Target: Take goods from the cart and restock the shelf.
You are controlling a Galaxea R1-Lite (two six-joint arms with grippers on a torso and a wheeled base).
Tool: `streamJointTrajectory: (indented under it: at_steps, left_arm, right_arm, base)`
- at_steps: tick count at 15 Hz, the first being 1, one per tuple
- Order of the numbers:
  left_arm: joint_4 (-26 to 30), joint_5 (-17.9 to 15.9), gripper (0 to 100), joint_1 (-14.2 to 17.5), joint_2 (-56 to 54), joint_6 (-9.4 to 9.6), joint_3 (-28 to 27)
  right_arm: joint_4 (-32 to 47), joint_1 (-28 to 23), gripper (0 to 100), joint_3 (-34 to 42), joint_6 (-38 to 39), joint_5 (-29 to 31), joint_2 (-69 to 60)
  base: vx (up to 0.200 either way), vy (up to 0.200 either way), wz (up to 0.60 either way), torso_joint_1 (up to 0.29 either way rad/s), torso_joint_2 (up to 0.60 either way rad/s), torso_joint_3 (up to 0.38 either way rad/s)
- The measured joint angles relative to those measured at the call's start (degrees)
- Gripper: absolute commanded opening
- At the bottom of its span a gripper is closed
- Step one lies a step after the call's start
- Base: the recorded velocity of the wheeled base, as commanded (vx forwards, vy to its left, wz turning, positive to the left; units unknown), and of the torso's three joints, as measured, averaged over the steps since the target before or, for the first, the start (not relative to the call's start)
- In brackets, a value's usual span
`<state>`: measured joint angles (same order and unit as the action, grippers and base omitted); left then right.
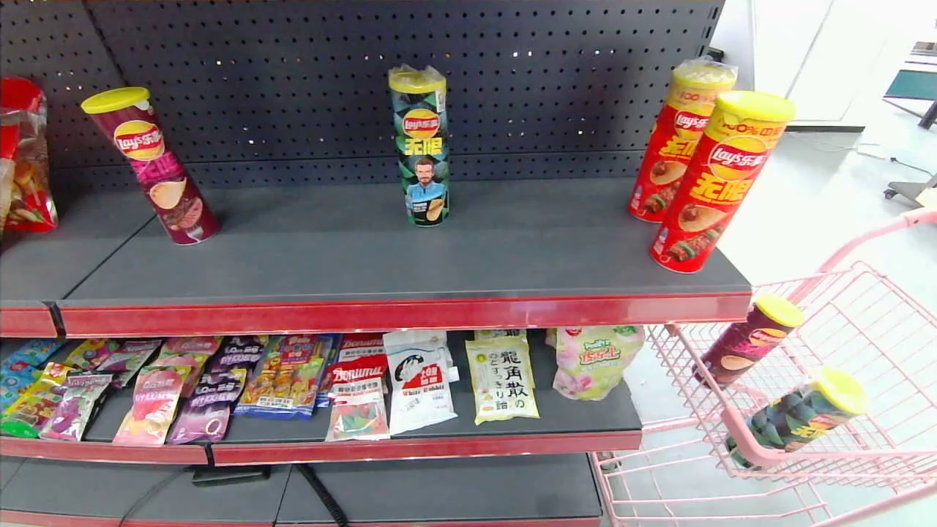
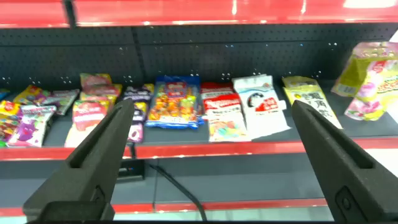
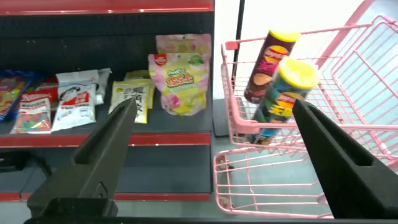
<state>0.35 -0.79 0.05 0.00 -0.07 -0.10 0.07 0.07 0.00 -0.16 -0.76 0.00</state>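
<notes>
Two chip cans sit in the pink cart (image 1: 745,439) just off the shelf's right end: carted purple can (image 1: 747,340) farther in, carted teal can (image 1: 798,413) nearer. Both tilted, yellow lids up, leaning on the cart's wire wall.

Four more upright on the upper shelf (image 1: 439,256): shelved purple can (image 1: 150,165) toward the left end, shelved teal can (image 1: 422,146) mid-shelf near the back panel, rear red can (image 1: 677,139) and front red can (image 1: 721,183) close together at the right end, the front one by the front right corner.

Lower shelf (image 1: 585,417) lined with snack bags (image 1: 285,377) standing tilted back.

Left end effector (image 2: 212,104) spread wide, pinching nothing, facing the lower shelf's bags. Right end effector (image 3: 214,104) likewise spread and empty, facing that shelf's right end and the cart.
</notes>
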Motion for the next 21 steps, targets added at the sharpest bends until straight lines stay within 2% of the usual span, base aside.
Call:
streamJointTrajectory:
  at_steps: [2,4,14,21]
  left_arm:
    - [0.0,0.0,100,0.0,0.0,0.0,0.0]
    - [0.0,0.0,100,0.0,0.0,0.0,0.0]
    - [0.0,0.0,100,0.0,0.0,0.0,0.0]
    - [0.0,0.1,100,0.0,0.0,0.0,0.0]
  right_arm:
    - [0.0,0.0,100,0.0,0.0,0.0,0.0]
    - [0.0,0.0,100,0.0,0.0,0.0,0.0]
    - [0.1,0.0,100,0.0,0.0,0.4,0.0]
    - [0.1,0.0,100,0.0,0.0,0.4,0.0]
  base:
    - [0.0,-0.2,0.0,-0.002,0.0,0.0]
    - [0.0,0.0,0.0,0.0,0.0,0.0]
    - [0.0,0.0,-0.6,0.0,0.0,0.005]
    - [0.0,0.0,0.0,-0.009,0.01,0.011]
